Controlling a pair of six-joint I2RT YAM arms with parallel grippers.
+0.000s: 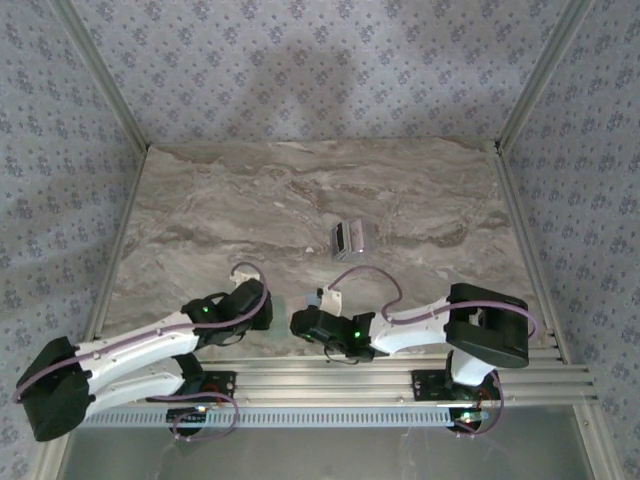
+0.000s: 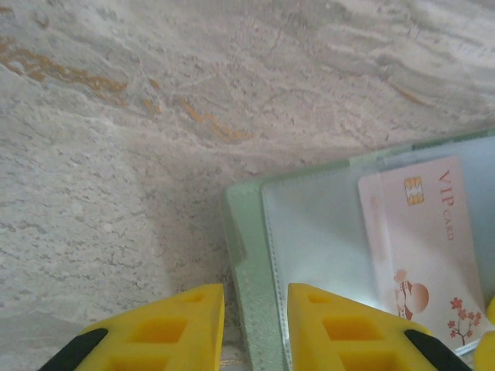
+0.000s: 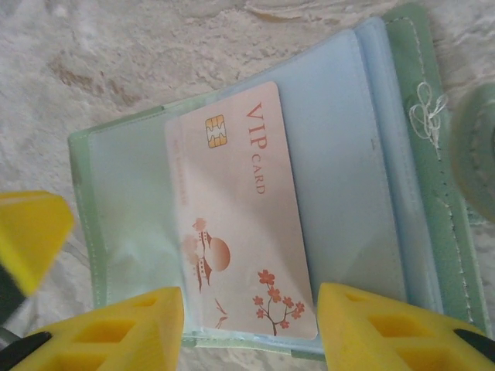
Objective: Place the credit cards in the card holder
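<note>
Right fingers [image 3: 387, 336] spread either side of one pink card [image 3: 236, 209] tucked in the one open card holder [image 3: 414, 178] on the surface [image 3: 116, 62], left fingers [image 2: 340, 332] slightly apart over its edge, one card pile [image 1: 348, 238] beyond.

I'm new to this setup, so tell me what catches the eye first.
A pink VIP card sits in an open green card holder, between the yellow fingers of the right gripper. Farther out, a small grey stack of cards lies in the middle of the table.

One card holder [image 3: 352, 154], one pink card [image 3: 232, 209], one grey stack [image 1: 348, 238].
</note>
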